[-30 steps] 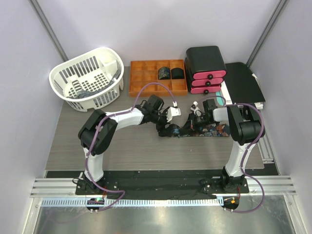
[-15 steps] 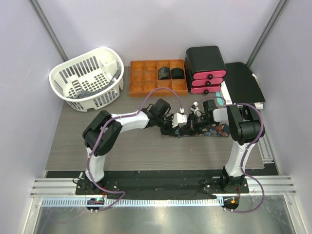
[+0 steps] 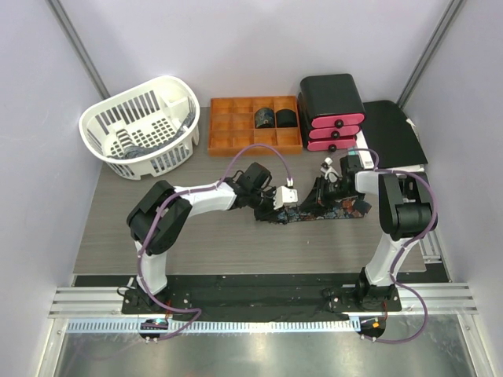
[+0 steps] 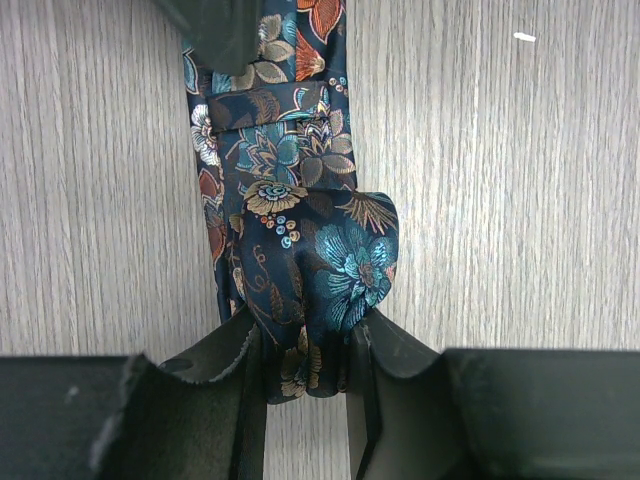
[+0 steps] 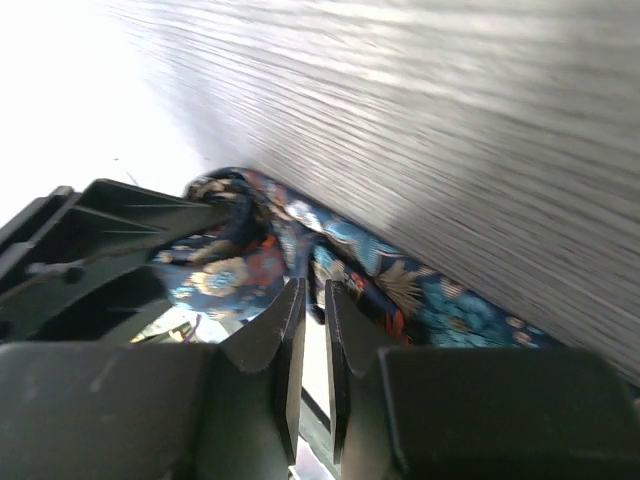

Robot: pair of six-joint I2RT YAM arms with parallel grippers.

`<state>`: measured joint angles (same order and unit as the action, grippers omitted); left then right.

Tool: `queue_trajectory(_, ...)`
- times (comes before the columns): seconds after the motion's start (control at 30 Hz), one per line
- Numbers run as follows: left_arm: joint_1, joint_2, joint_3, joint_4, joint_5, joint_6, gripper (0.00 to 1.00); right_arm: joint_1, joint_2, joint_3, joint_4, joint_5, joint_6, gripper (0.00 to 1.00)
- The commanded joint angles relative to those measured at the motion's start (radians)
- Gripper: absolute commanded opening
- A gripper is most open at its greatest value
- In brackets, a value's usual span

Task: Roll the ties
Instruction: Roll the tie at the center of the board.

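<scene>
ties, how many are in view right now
3: two rolled ties side by side in the orange tray, and one loose tie lying on the table. The white basket may hide more.

Your two arms look the same: the left arm (image 3: 196, 196) and the right arm (image 3: 391, 206) have rounded black joint housings and white links between them. A thin purple cable (image 3: 255, 148) runs in loops along each one, down to a black base (image 3: 146, 292) at the near edge of the table (image 3: 236, 247). The left gripper (image 4: 305, 345) and the right gripper (image 5: 312, 300) have matte black, angular fingers (image 4: 235, 400), and a white housing sits behind the left pair.
</scene>
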<state>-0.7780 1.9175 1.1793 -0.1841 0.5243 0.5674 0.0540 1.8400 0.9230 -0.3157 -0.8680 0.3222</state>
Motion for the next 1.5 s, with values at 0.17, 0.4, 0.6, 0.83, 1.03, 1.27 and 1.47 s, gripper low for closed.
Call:
queue_trajectory(0.17, 0.034, -0.040, 0.008, -0.107, -0.075, -0.064, 0.11, 0.007, 0.076, -0.053, -0.054, 0.129, -0.084, 0.18)
queue_trajectory(0.4, 0.033, -0.039, -0.001, -0.112, -0.096, -0.078, 0.11, 0.006, 0.084, -0.033, -0.054, 0.139, -0.081, 0.18)
queue_trajectory(0.6, 0.025, 0.015, 0.033, -0.158, -0.130, -0.052, 0.15, 0.010, -0.019, -0.033, 0.003, 0.002, -0.006, 0.29)
queue_trajectory(0.83, 0.016, 0.034, 0.037, -0.167, -0.150, -0.043, 0.17, 0.082, -0.127, -0.099, 0.202, -0.094, 0.205, 0.45)
queue_trajectory(1.03, 0.013, 0.037, 0.031, -0.175, -0.150, -0.031, 0.19, 0.145, -0.119, -0.128, 0.311, -0.103, 0.317, 0.49)
queue_trajectory(1.27, 0.013, 0.035, 0.036, -0.181, -0.144, -0.020, 0.25, 0.179, -0.058, -0.119, 0.409, -0.071, 0.330, 0.46)
queue_trajectory(1.47, 0.013, 0.034, 0.049, -0.192, -0.121, -0.012, 0.30, 0.181, -0.013, -0.101, 0.379, -0.046, 0.281, 0.34)
